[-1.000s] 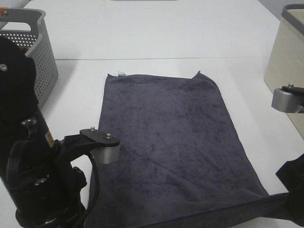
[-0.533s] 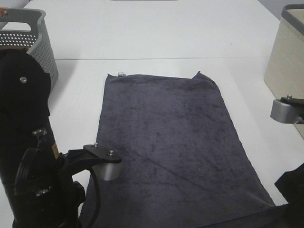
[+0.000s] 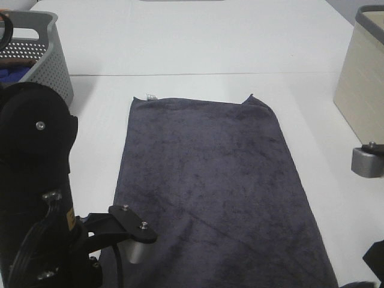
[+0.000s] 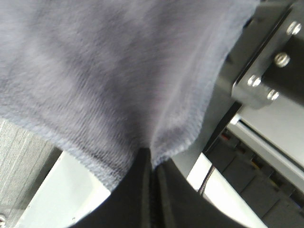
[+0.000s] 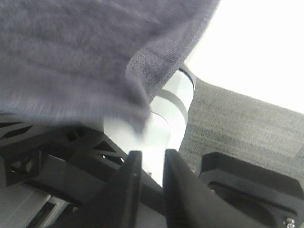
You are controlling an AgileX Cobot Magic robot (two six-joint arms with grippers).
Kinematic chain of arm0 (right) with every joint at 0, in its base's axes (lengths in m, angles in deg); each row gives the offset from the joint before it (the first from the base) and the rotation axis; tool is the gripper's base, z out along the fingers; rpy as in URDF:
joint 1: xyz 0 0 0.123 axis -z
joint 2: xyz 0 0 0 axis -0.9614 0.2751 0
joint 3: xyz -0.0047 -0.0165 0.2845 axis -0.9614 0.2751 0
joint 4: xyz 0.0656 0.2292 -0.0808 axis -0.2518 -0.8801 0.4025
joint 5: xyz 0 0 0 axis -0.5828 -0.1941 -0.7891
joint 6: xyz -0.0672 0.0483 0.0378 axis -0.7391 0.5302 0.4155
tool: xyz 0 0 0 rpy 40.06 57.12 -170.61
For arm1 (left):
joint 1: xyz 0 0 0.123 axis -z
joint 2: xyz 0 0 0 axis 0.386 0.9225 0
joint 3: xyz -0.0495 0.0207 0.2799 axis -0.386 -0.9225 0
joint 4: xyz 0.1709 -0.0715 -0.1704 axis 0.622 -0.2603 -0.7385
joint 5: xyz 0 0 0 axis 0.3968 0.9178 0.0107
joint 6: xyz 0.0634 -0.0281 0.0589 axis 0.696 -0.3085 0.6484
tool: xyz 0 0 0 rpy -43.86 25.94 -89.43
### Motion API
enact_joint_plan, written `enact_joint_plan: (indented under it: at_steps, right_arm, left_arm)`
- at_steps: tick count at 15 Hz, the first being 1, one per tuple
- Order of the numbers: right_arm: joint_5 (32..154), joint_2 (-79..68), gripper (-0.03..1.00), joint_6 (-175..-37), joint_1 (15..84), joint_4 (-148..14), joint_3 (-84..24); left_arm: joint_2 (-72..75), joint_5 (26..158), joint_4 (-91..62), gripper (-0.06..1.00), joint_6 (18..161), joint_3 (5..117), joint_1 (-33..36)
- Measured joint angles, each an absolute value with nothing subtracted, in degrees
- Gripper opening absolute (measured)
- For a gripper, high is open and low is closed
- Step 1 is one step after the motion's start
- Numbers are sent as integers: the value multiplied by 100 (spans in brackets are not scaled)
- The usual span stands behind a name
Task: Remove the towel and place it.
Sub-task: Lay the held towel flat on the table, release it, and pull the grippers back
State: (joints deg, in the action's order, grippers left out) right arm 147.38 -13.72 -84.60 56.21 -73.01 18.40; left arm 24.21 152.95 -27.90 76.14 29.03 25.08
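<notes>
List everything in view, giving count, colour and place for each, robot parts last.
towel: one, dark charcoal grey, spread over the middle of the table.
basket: one, grey and perforated, far left.
blue cloth: one, blue, inside the basket.
bin: one, beige, far right.
table: one, white, under the towel.
left end effector: one, black, shut on the towel's edge.
right end effector: one, black, fingers slightly apart, towel edge hanging just beyond them.
</notes>
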Motion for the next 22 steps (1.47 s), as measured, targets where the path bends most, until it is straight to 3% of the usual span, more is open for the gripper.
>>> enact_joint_plan:
  at_steps: [3,4,5,6,8,13,15,18,22]
  right_arm:
    - [14744,-1372,33,-8460,5621,-7323,1891]
    - [14727,-1372,38,-8460,5621,-7341,1891]
    - [14658,-1372,44,-8460,5621,-7387,1891]
    - [14584,-1372,48,-8460,5621,-7409,1891]
    - [14297,-1372,51,-8454,5621,-7409,1891]
    - [13392,-1372,51,-7755,5621,-7312,1782]
    - [13352,-1303,51,-7491,5621,-7100,1295]
    - [13363,-547,51,-7228,5679,-6556,-34]
    - [13506,627,51,-7784,6509,-6773,-1558]
  left_arm:
    - [2421,15129,-2973,8,7614,2886,2525]
    - [2421,14911,-3300,19,7625,2886,2525]
    - [2421,14762,-3466,46,7631,2886,2531]
    - [2421,14694,-3563,61,7631,2886,2531]
    - [2421,14682,-3558,78,7631,2932,2531]
    - [2427,14556,-3013,81,7631,3854,2227]
    - [2427,14373,-2916,81,7631,4318,1637]
    - [2548,14075,-2824,81,7631,5121,531]
    - [2966,13972,-2818,81,7631,5659,-260]
